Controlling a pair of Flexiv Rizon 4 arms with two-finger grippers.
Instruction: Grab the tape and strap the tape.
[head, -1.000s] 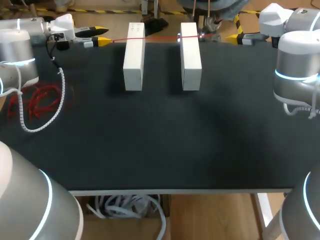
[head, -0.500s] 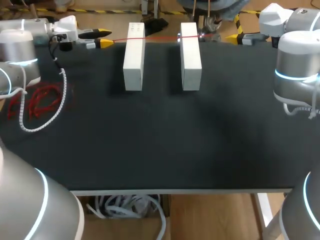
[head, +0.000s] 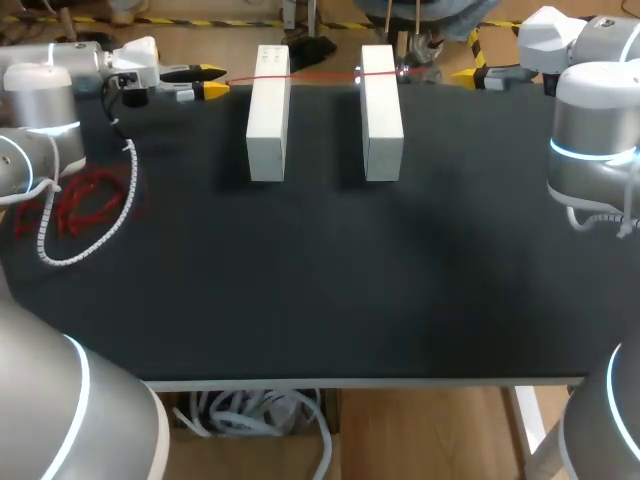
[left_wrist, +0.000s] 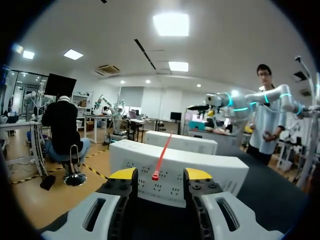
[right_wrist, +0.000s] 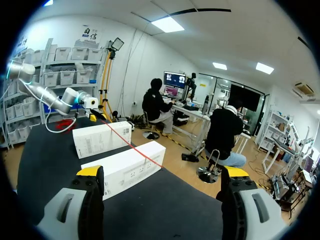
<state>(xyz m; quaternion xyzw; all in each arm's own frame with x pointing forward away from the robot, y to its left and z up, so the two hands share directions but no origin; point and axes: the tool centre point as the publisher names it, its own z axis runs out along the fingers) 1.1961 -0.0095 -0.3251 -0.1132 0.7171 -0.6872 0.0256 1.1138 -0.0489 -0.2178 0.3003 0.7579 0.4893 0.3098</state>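
Tape (head: 310, 76), a thin red strip, lies stretched across the far ends of the two white boxes (head: 268, 110). Its loose end sits between the spread fingers of my left gripper (left_wrist: 160, 175), with a gap on either side. My right gripper (right_wrist: 162, 172) stands wide open, well apart from the boxes.

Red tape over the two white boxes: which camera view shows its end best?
The left wrist view: the red tape ends between the fingers of the open left gripper, touching neither. The head view shows a thin red line over both boxes; the right wrist view shows it crossing them, farther away.
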